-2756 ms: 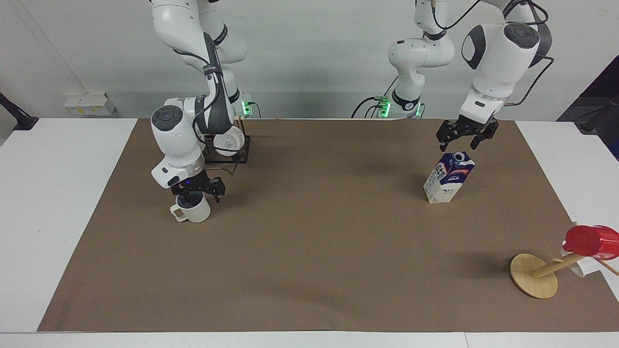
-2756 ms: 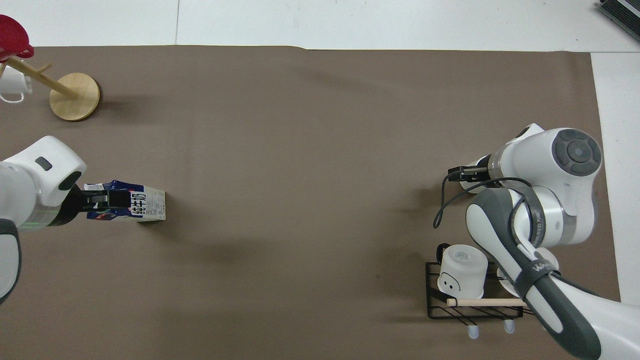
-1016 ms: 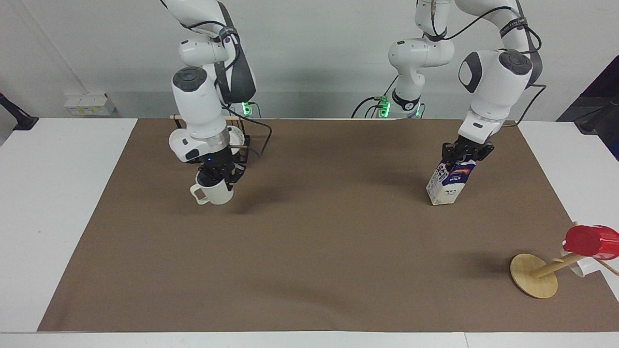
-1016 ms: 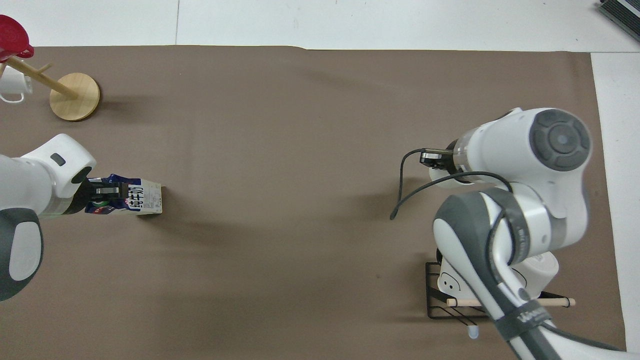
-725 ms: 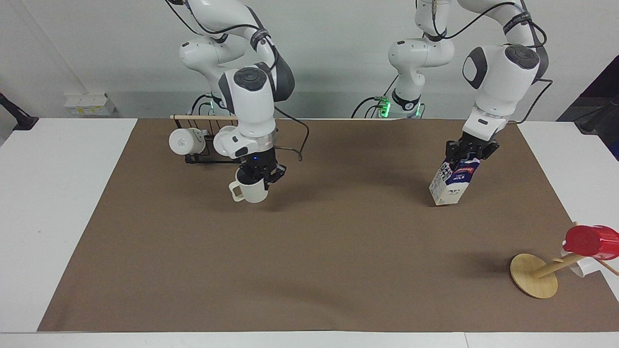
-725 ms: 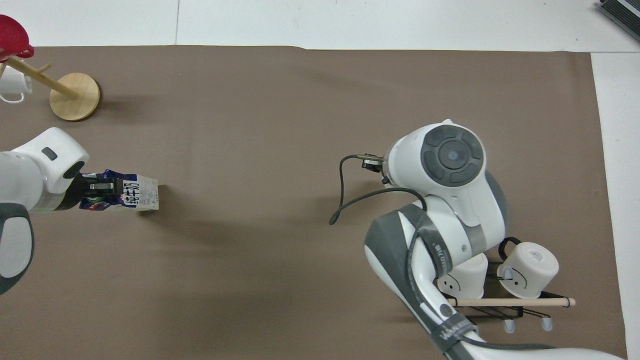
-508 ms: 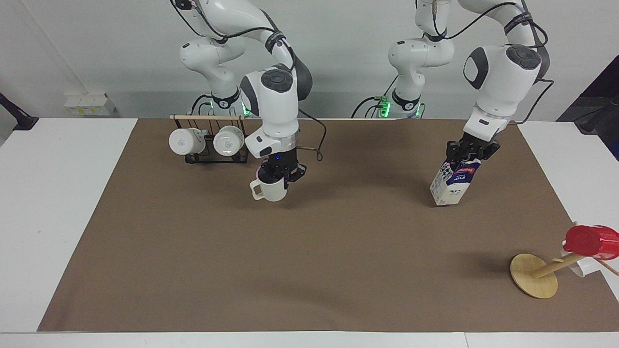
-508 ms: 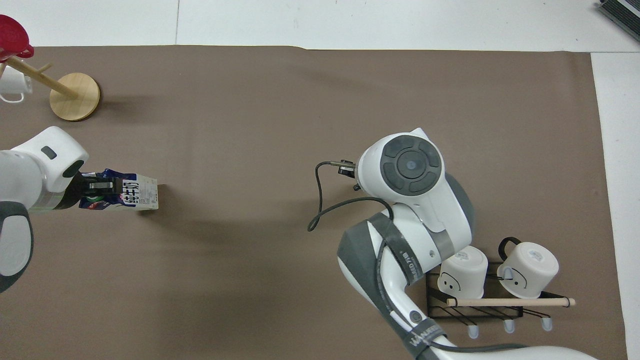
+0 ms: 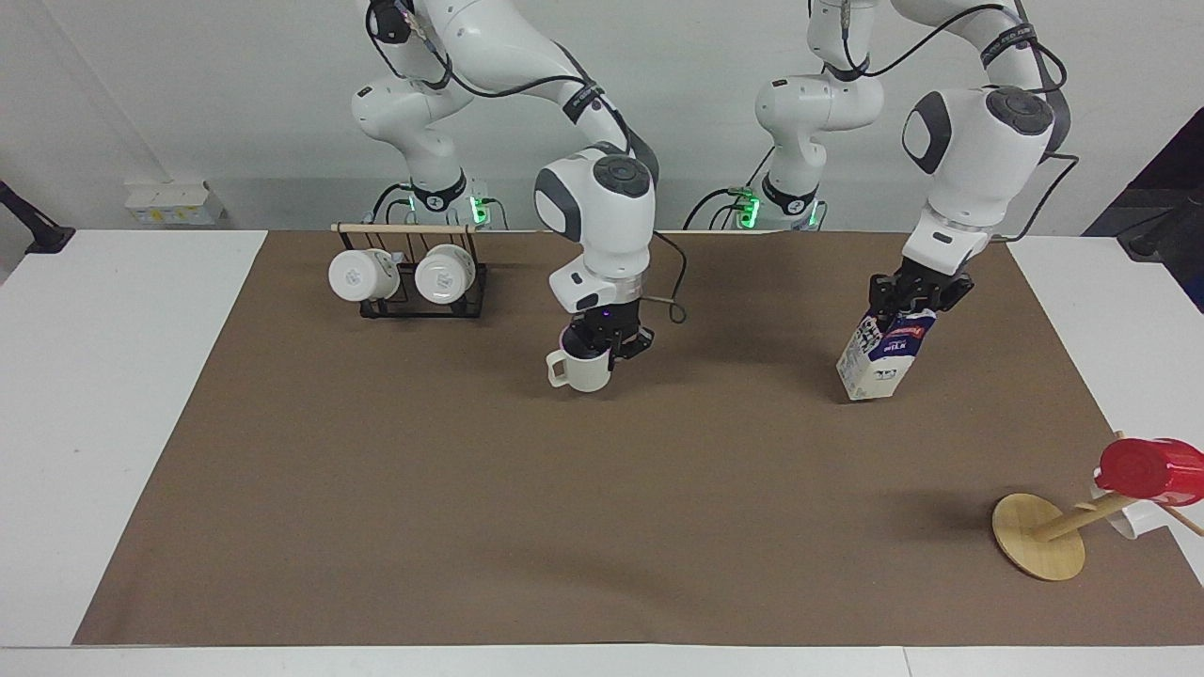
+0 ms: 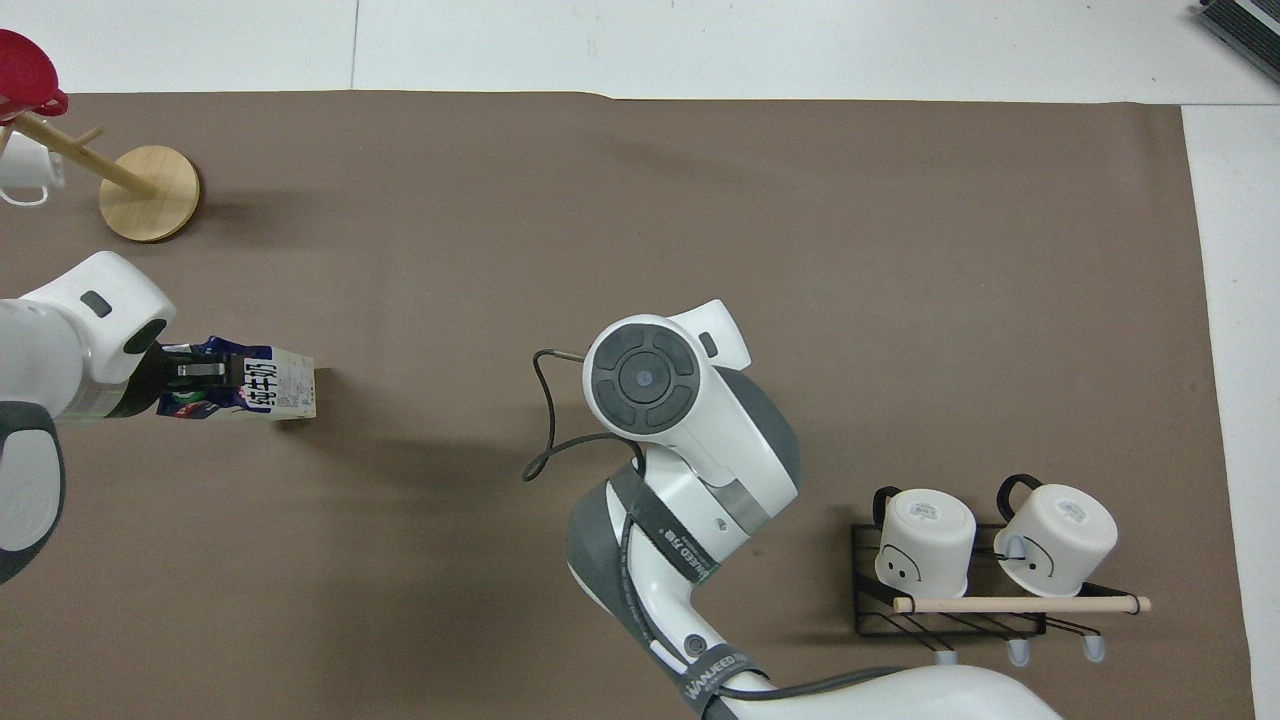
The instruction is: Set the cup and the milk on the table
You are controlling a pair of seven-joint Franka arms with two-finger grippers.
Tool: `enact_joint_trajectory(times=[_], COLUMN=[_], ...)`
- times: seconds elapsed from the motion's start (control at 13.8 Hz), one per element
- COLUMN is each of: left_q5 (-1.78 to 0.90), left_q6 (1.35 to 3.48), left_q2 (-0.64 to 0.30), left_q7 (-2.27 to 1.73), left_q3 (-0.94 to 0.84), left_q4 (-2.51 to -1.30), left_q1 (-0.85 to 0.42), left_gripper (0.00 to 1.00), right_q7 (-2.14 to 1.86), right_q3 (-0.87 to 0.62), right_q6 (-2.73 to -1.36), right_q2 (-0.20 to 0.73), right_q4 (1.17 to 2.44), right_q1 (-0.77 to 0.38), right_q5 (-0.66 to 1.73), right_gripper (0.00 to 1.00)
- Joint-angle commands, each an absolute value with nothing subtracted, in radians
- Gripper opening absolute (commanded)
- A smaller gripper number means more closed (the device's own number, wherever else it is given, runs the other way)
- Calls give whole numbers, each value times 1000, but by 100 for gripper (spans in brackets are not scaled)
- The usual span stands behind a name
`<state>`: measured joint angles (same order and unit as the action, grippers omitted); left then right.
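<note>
The cream cup (image 9: 581,370) hangs upright from my right gripper (image 9: 603,342), which is shut on its rim, low over the middle of the brown sheet (image 9: 602,527) of the table. In the overhead view the right arm's wrist (image 10: 645,375) hides the cup and the gripper. The milk (image 9: 885,353) is tilted, and my left gripper (image 9: 918,297) is shut on its gable top, toward the left arm's end of the table. Its lower corner is at or just above the sheet. The milk also shows in the overhead view (image 10: 262,391), with the left gripper (image 10: 196,373) on its top.
A black wire rack (image 9: 406,303) with two white mugs (image 10: 925,540) stands near the right arm's base. A wooden mug tree (image 9: 1038,537) with a red cup (image 9: 1148,467) and a white mug (image 10: 24,170) stands at the left arm's end, farther from the robots.
My right gripper has carried the cup from beside the rack to over the table's middle. My left gripper came down, shut on the milk's top and tilted it slightly.
</note>
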<state>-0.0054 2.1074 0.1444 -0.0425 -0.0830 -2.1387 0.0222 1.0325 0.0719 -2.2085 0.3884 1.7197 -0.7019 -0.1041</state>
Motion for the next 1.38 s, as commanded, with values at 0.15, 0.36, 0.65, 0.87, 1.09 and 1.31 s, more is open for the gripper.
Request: enact_joint_trajectory(times=[0.15, 0.36, 0.65, 0.87, 1.09, 1.31], left_q5=[-14, -14, -14, -14, -14, -14], left_q6=[2085, 2085, 2082, 2082, 2082, 2080], left_q2=[137, 137, 137, 135, 137, 133], left_q7=[-21, -21, -21, -21, -21, -21], left_q3=[-89, -87, -87, -87, -87, -87], left_q4=[-2118, -2118, -2118, -2117, -2117, -2112], left_q1=[37, 38, 38, 38, 38, 38], left_gripper=[51, 51, 51, 51, 51, 51], right_q7=[1092, 1112, 1111, 1109, 1109, 1106], right_q3=[75, 75, 74, 74, 74, 74], right_q6=[-2246, -2275, -2296, -2329, -2329, -2324], right_q2=[433, 454, 454, 449, 449, 449], right_q4=[1690, 1692, 1703, 1744, 1746, 1741], right_q1=[-729, -747, -742, -742, -741, -739], right_q5=[-127, -135, -146, -141, -135, -138], right_gripper=[0, 0, 0, 0, 8, 100])
